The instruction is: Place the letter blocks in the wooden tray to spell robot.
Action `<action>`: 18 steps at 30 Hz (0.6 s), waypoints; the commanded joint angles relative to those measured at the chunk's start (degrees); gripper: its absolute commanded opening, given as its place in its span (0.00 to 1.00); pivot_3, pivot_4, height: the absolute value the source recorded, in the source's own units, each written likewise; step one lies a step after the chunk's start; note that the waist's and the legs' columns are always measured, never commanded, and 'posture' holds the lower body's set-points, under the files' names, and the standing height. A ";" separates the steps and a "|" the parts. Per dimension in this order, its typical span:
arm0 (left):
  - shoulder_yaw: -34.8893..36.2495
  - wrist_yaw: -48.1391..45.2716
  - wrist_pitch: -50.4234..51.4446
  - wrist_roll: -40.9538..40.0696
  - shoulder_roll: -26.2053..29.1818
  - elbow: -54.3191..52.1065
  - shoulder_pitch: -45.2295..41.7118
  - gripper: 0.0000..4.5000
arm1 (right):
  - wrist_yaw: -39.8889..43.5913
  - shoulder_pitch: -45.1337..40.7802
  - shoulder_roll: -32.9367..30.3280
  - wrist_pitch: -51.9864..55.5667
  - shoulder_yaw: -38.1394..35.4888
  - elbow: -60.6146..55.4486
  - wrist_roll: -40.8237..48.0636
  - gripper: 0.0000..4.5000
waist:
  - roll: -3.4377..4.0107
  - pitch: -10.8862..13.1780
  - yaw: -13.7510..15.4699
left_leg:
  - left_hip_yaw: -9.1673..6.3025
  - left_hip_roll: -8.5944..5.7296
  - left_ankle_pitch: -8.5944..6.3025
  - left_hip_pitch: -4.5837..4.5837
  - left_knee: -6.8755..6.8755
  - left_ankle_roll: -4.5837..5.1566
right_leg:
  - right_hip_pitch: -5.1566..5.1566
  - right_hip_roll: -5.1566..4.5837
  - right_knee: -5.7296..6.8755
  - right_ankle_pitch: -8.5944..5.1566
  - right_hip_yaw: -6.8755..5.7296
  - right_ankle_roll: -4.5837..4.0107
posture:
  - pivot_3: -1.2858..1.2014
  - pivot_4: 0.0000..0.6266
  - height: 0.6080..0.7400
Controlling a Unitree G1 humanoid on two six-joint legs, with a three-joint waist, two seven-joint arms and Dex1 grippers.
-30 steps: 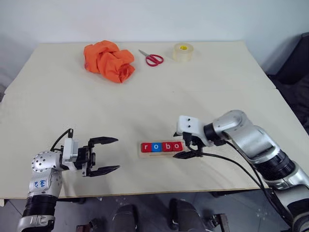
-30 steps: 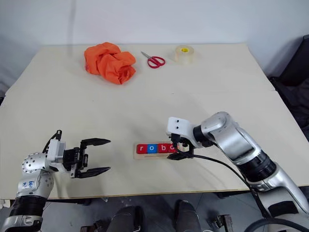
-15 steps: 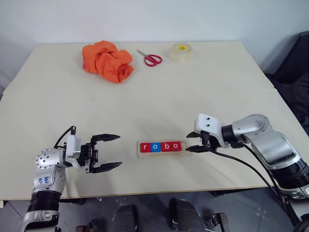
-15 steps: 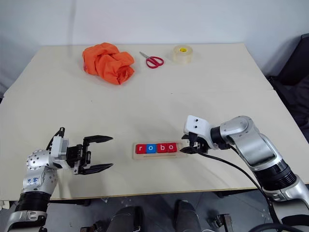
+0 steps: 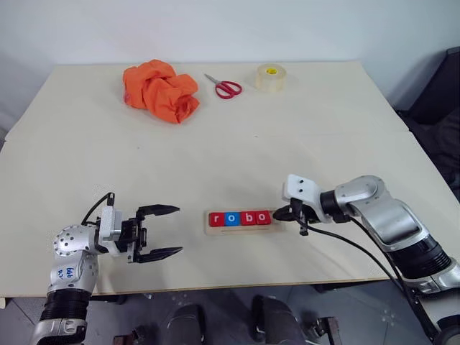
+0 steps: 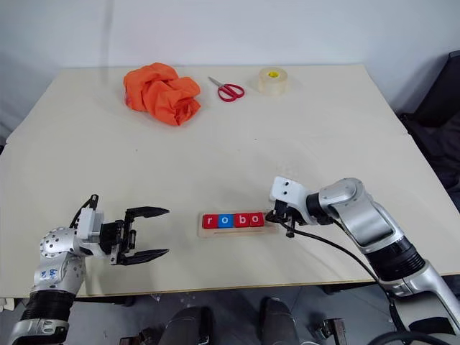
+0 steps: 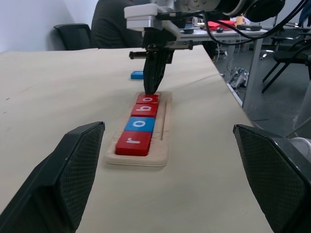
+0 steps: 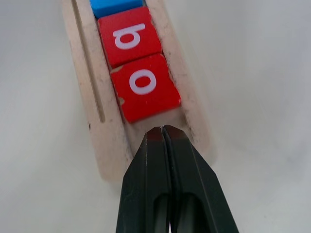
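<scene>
Left wrist view: office chairs (image 7: 73, 35) behind pale table (image 7: 58, 87)

In a pale wooden tray (image 5: 213, 229), 3 red and 1 blue letter blocks (image 5: 240, 218) carry white lowercase letters.

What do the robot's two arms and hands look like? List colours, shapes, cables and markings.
Both arms are silver-grey metal with black ribbed sections near the base. The left hand has a white block and two black, pointed fingers whose pads are cross-hatched; a thin black cable loops over it, and blue writing marks the round joint behind it. The right hand has a white housing with two dark dots, black fingers and a trailing black cable.
</scene>
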 commanded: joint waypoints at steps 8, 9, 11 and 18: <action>0.99 0.81 0.19 -0.51 0.43 -2.38 0.91 1.00 | -0.22 -1.62 2.25 -0.63 1.13 0.01 -0.49 0.01 | 0.00 0.00 0.00 | 0.00 0.00 0.00 0.00 0.00 0.00 | 0.00 0.00 0.00 0.00 0.00 0.00 | 0.52 0.24 1.00; 0.97 0.79 0.17 -0.49 0.45 -2.27 0.79 1.00 | -0.34 -1.66 2.40 -0.63 1.23 0.13 -0.57 0.01 | 0.00 0.00 0.00 | 0.00 0.00 0.00 0.00 0.00 0.00 | 0.00 0.00 0.00 0.00 0.00 0.00 | 0.52 0.24 1.00; 0.93 0.74 0.16 -0.45 0.47 -2.12 0.62 1.00 | -0.46 -1.70 2.54 -0.64 1.32 0.23 -0.65 0.01 | 0.00 0.00 -0.04 | 0.00 0.00 0.00 0.00 0.00 0.00 | 0.00 0.00 0.01 0.00 0.00 0.00 | 0.52 0.24 1.00; 0.53 0.61 -0.01 -0.21 0.12 -1.45 -0.14 1.00 | 2.64 -0.22 -1.30 -0.36 -1.40 -4.54 2.16 0.01 | 0.00 0.00 0.02 | 0.00 0.00 0.00 0.00 0.00 0.00 | 0.00 0.00 0.01 0.00 0.00 0.00 | 0.52 0.24 1.00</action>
